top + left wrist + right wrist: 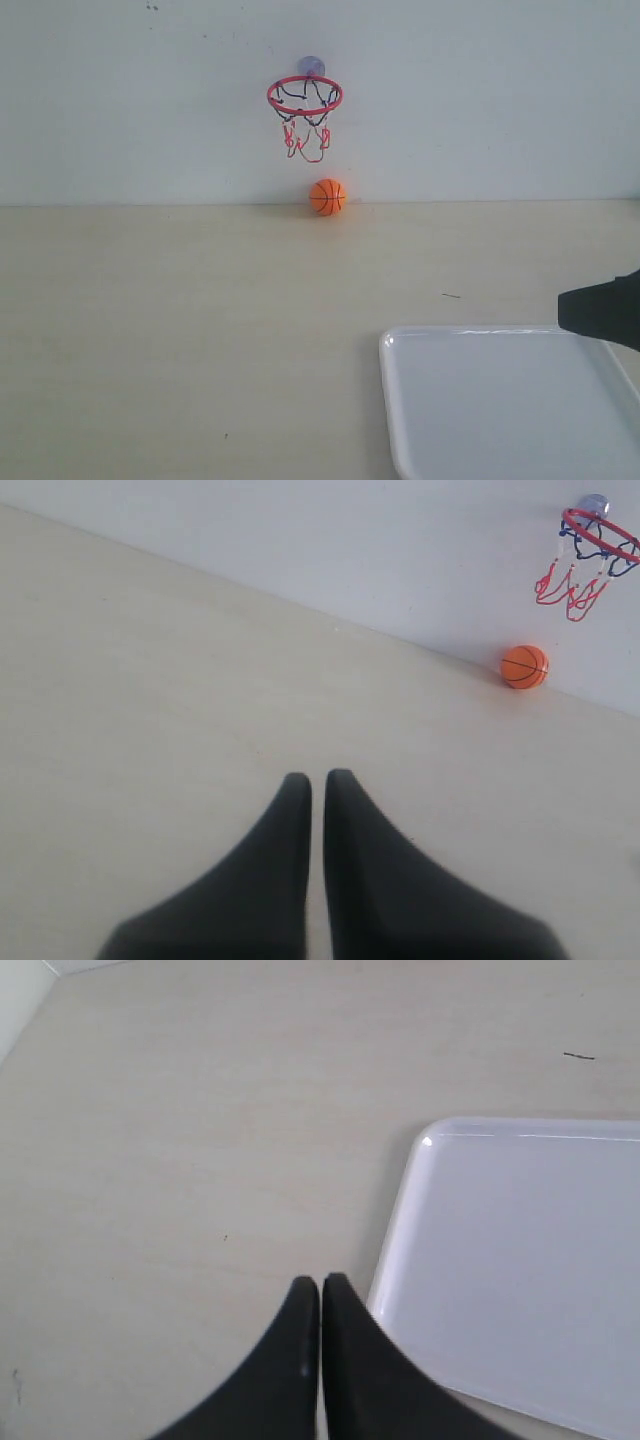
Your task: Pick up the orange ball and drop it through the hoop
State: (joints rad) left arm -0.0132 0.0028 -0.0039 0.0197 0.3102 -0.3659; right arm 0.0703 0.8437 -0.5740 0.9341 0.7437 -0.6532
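Nearest the exterior camera, a white tray [386,400] lay flat on the light wooden table [180,330], to the right. Its inner surface showed bare white across the whole visible part. A dark end of the right arm [605,308] entered from the right edge of that view, above the tray's far right corner. In the right wrist view, the right gripper [320,1282] hung over the table just beside the rounded corner of the tray [520,1260]. Its jaws were pressed together and pinched nothing.

The left gripper [317,777] appeared only in its own wrist view, over bare tabletop. Its fingers were drawn together with only a thin slit between them, and nothing was held.

Farther back, the orange ball [327,196] [524,666] rested on the table at the foot of the white wall [480,100], well apart from both grippers and the tray. The hoop [303,112] [600,535] was fixed to the wall almost directly above the ball, slightly left of it in the exterior view. Its red rim stood out level, its net hung clear of the ball, and its suction cup [311,66] sat on the wall just above the rim.
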